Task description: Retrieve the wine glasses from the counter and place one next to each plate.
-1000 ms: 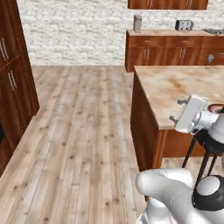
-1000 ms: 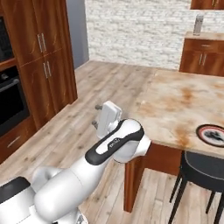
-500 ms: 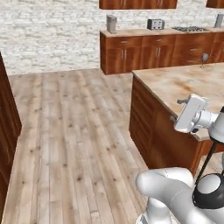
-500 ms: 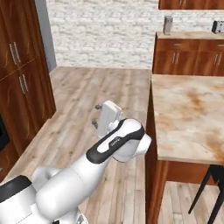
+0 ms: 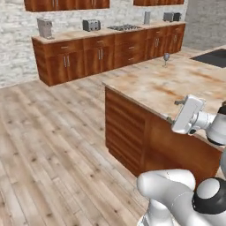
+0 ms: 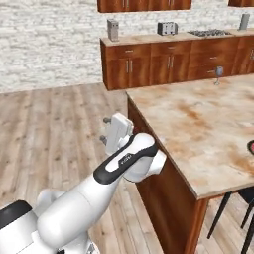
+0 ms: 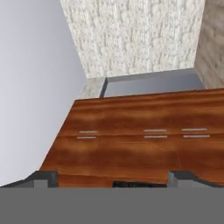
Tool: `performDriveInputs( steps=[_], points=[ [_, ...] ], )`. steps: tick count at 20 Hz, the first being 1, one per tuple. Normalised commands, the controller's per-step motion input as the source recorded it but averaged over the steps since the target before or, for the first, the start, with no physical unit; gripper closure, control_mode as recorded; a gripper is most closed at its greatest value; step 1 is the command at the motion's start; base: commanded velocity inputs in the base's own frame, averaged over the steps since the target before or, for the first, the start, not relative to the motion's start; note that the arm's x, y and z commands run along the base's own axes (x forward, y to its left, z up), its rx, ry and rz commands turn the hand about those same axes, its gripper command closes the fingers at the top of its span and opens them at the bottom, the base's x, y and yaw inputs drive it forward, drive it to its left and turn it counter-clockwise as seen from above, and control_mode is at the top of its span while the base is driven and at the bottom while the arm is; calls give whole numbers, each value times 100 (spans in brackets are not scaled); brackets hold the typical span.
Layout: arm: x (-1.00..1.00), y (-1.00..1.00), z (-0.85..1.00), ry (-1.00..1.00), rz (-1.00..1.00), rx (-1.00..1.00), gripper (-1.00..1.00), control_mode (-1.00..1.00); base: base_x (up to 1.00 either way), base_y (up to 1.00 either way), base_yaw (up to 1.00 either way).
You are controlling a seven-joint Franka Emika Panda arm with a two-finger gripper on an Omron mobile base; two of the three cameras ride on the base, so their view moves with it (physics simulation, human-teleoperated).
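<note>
One wine glass (image 5: 166, 57) (image 6: 219, 73) stands upright at the far end of the marble counter (image 5: 163, 86) (image 6: 198, 124). A sliver of the red-and-black rimmed plate (image 6: 250, 147) peeks in at the counter's right edge. My gripper (image 5: 173, 110) (image 6: 104, 130) hangs in the air beside the counter's near corner, far short of the glass. It is open with nothing between its fingers. In the hand view the gripper (image 7: 113, 179) faces wooden cabinet fronts, its fingertips (image 7: 43, 177) spread wide.
Wooden wall cabinets (image 5: 101, 53) (image 6: 168, 62) run along the stone back wall, carrying a toaster (image 5: 91, 25) (image 6: 167, 28) and a coffee machine (image 5: 44, 27). Black stool legs (image 6: 233, 218) stand under the counter's near right end. Wood floor (image 5: 48, 145) lies open to the left.
The base has turned, so the whole scene has shifted and the far end of the counter with the glass has come into view. The arm keeps its pose and the gripper stays open.
</note>
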Motion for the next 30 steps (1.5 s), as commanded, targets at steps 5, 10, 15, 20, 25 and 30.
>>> performDriveInputs(
  steps=[5, 10, 15, 20, 25, 30],
  points=[
    [0, 0, 0, 0, 0, 0, -100, 100, 70, 95, -61],
    [0, 0, 0, 0, 0, 0, -100, 100, 54, 100, -33],
    [0, 0, 0, 0, 0, 0, -100, 100, 49, 100, -37],
    [0, 0, 0, 0, 0, 0, -100, 100, 54, 100, -40],
    [0, 0, 0, 0, 0, 0, -100, 100, 35, 100, -39],
    [0, 0, 0, 0, 0, 0, -100, 100, 28, 100, -40]
  ],
)
